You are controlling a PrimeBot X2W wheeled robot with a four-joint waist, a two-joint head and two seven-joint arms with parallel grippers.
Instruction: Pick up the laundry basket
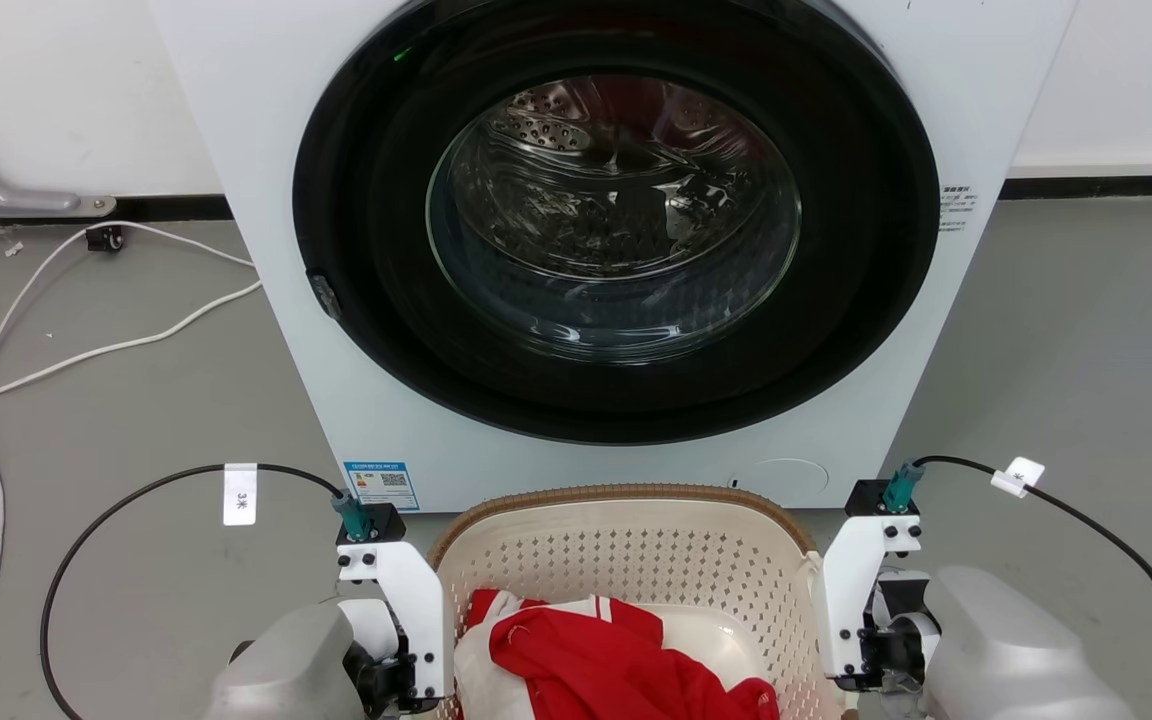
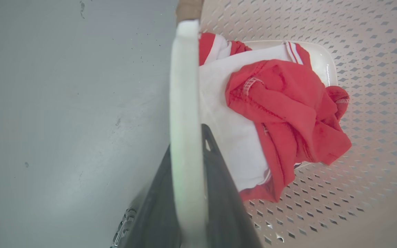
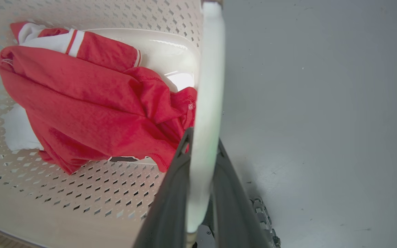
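The cream laundry basket [image 1: 636, 560], with perforated walls and a brown woven-look rim, sits at the bottom centre of the head view, right in front of the washing machine. A red and white garment [image 1: 596, 660] lies inside it. My left arm [image 1: 396, 600] is against the basket's left side and my right arm [image 1: 861, 600] against its right side. In the left wrist view my left gripper [image 2: 186, 141] is shut on the white side handle [image 2: 184, 86], one dark finger on each face. My right gripper [image 3: 202, 141] is shut likewise on the other white handle [image 3: 209, 69].
The white washing machine [image 1: 266, 200] with its round dark glass door [image 1: 616, 220] shut stands just behind the basket. White cables [image 1: 86, 350] trail over the grey floor at the left. Black cables [image 1: 136, 495] loop out from both wrists. Bare floor [image 1: 1086, 350] lies to the right.
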